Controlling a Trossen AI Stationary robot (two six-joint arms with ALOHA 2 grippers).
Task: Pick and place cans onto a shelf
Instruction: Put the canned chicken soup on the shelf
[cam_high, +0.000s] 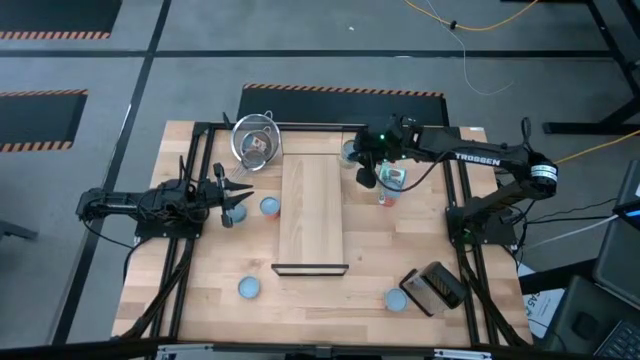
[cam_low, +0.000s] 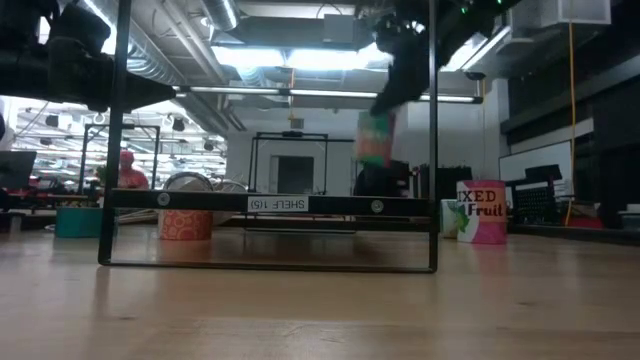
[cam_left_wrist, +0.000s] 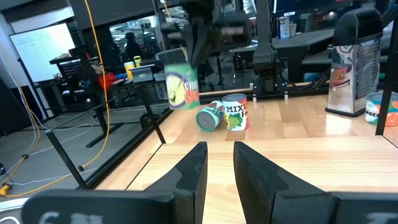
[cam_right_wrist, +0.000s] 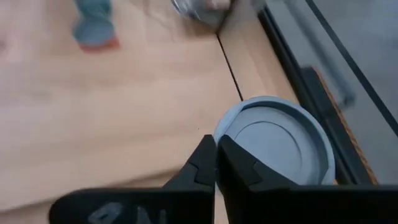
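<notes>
Right gripper (cam_high: 368, 178) aloft at shelf (cam_high: 313, 215) edge, jaws closed on can (cam_left_wrist: 182, 87) rim. Rigid, light, slick tin: wall grip safer. Left gripper (cam_high: 232, 200) waiting, jaws slightly apart, empty.

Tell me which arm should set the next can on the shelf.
Right. Its hand already carries a can in the air, just off the shelf's right edge. The left hand waits left of the shelf, holding nothing, fingers apart.
</notes>
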